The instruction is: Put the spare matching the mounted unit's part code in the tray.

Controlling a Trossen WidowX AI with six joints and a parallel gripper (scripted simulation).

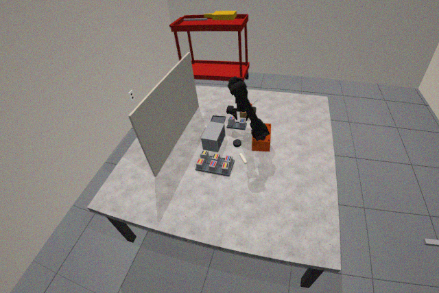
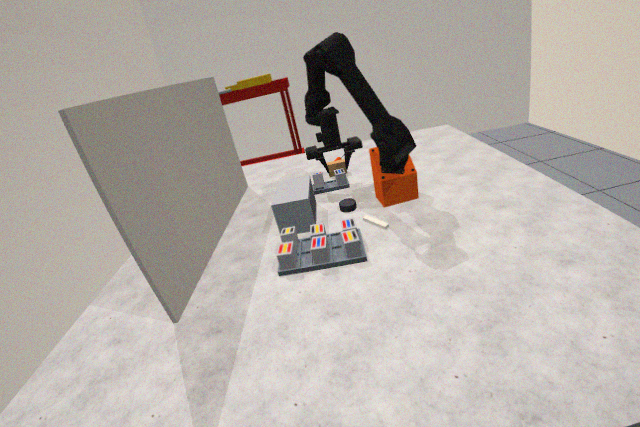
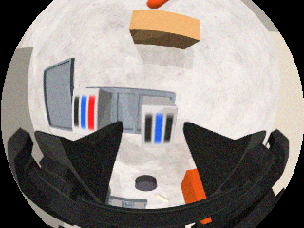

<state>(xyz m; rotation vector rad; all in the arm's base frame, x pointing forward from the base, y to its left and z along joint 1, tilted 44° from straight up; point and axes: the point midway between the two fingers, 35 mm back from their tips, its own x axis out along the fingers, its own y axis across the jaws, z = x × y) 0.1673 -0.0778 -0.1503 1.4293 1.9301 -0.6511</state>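
My gripper [image 1: 241,116] [image 2: 337,171] [image 3: 153,124] points down over the small far rack [image 1: 236,127] [image 2: 333,186] [image 3: 125,111], open. A grey block with black, blue and black stripes [image 1: 242,123] [image 2: 339,172] [image 3: 159,128] shows between the fingertips, not gripped. A block with black, blue and red stripes [image 1: 231,120] [image 2: 317,182] [image 3: 85,112] stands on the rack, left of the fingers. The shallow grey tray [image 1: 217,119] [image 3: 59,95] lies left of this rack. The near rack [image 1: 214,171] [image 2: 330,263] holds several striped blocks. I cannot identify the mounted unit or read its back.
A grey box [image 1: 213,134] [image 2: 293,195] and an upright panel [image 1: 166,116] [image 2: 155,179] stand left. A black puck [image 1: 236,143] [image 2: 347,204] [image 3: 145,182] and a white stick [image 1: 243,158] [image 2: 375,221] lie nearby. A tan block [image 2: 336,166] [image 3: 163,26] is beyond the far rack.
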